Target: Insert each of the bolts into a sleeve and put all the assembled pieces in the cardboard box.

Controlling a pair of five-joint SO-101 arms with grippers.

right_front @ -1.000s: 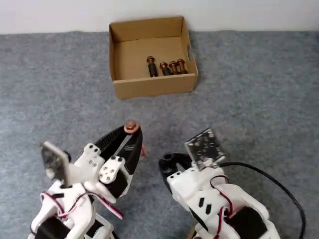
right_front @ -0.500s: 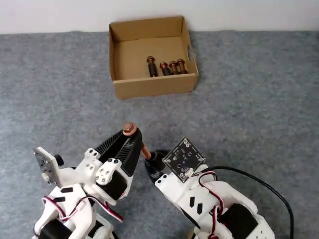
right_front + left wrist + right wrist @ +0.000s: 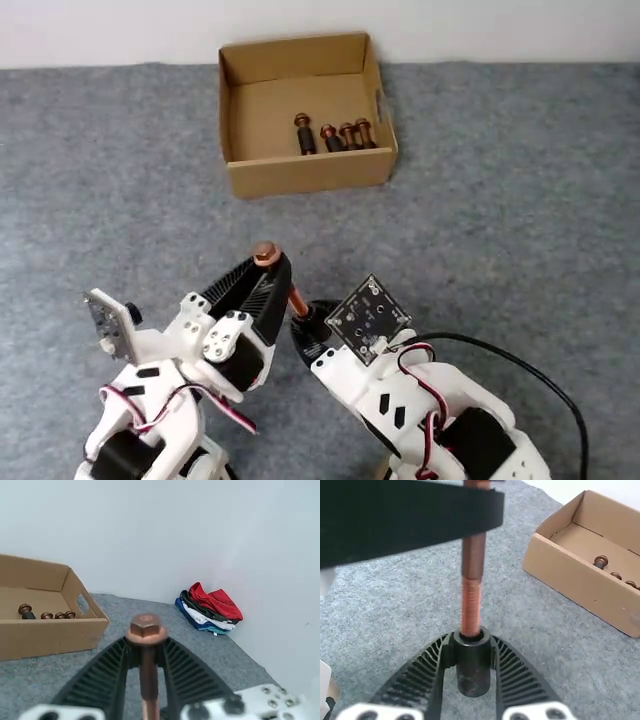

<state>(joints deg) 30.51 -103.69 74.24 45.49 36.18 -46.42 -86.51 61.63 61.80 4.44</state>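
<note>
My left gripper (image 3: 265, 268) is shut on a copper bolt (image 3: 281, 281), its hex head (image 3: 145, 628) just above the fingers and its shank (image 3: 149, 680) pointing down. My right gripper (image 3: 471, 661) is shut on a dark sleeve (image 3: 471, 664), also seen as the sleeve (image 3: 308, 323) in the high view. The bolt's threaded end (image 3: 470, 610) sits in the sleeve's mouth. The cardboard box (image 3: 303, 112) stands at the back of the grey mat, with several assembled pieces (image 3: 334, 133) lying in a row near its right wall.
A grey carpeted mat (image 3: 520, 200) covers the table, with a white wall behind it. A pile of folded clothes (image 3: 209, 608) lies on the floor by the wall. The box (image 3: 594, 580) is a short way beyond both grippers.
The right arm swung left and brought the sleeve under the bolt. The left gripper shifted slightly, and the bolt's tip now sits in the sleeve.
</note>
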